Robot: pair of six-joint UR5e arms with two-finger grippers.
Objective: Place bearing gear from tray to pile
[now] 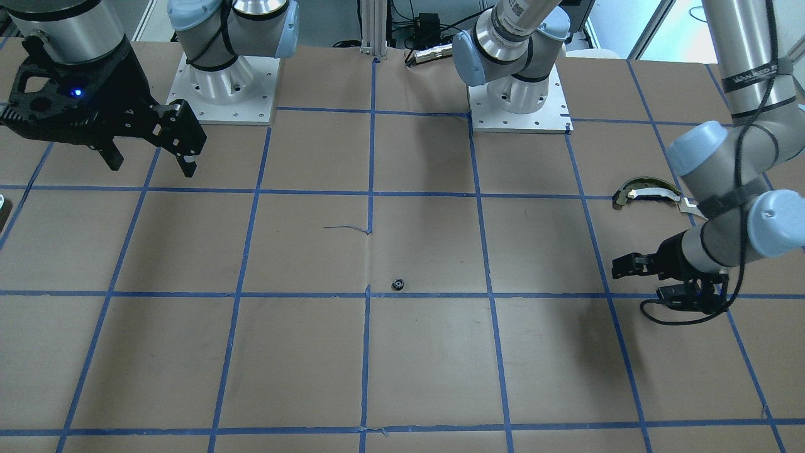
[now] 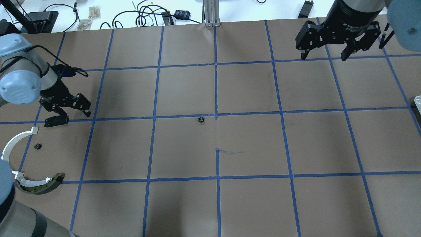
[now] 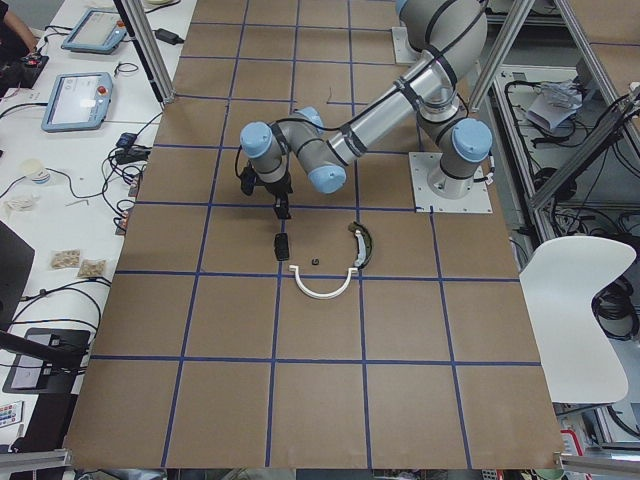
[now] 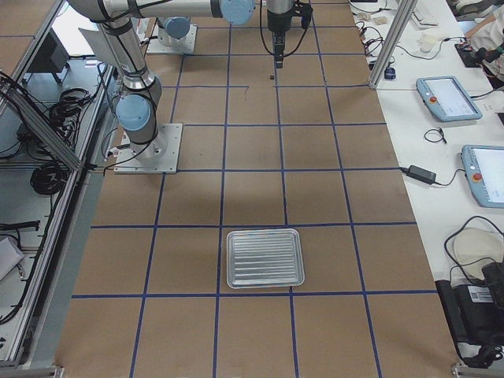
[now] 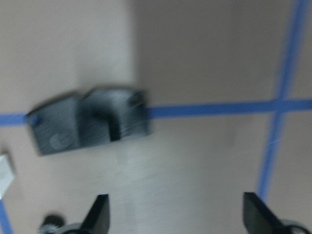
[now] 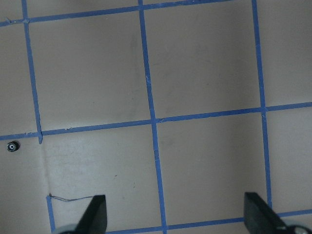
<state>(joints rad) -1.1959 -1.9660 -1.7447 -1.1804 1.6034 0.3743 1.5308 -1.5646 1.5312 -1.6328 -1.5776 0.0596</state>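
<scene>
The bearing gear (image 2: 201, 119) lies flat on the tabletop (image 2: 250, 148) with its bore facing up, just beside a blue tape line (image 2: 250, 114). It shows as a small round disc, so no long axis or pointing direction can be told. It sits between the two hands and well apart from both. No finger is near it.

The right hand (image 2: 323, 58) hangs above the tabletop with its fingers spread wide and holds nothing. In its wrist view the gear lies far off to one side of the fingertips.

The left hand (image 5: 176, 214) is also spread open and holds nothing. Just beyond its fingertips the black plate (image 2: 56, 121) lies flat across a tape line. The plate belongs to the pile (image 2: 29, 154), which lies close by this hand. Near the plate are a second small gear (image 2: 38, 146), the white arc strip (image 2: 14, 141) and, farther from the hand, the dark curved piece (image 2: 41, 186) with its pale band. The left wrist view is blurred.

The tray (image 4: 264, 258) rests on the tabletop well apart from the right hand and farther still from the left.
</scene>
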